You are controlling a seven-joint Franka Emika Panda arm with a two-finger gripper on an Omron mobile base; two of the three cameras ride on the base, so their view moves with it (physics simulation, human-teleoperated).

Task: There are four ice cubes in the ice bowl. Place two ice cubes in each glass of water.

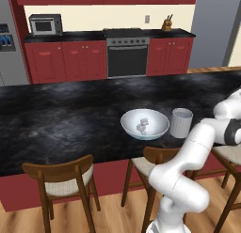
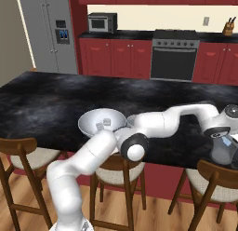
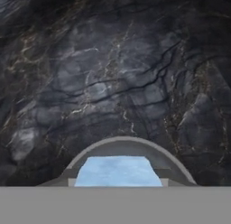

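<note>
The ice bowl [image 1: 145, 124] sits at centre frame on the black marble worktop [image 1: 61, 119], holding ice cubes [image 1: 142, 126], with one glass of water [image 1: 180, 122] just right of it. At the right base view's right edge, the claw [image 2: 223, 148] hangs above a second glass [image 2: 222, 153]; it grips a blue ice cube.

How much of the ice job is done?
No cube can be seen in a glass yet. The gripper seems to hold a blue ice cube over one glass of water. At least two ice cubes lie in the ice bowl; the other glass waits beside it.
</note>
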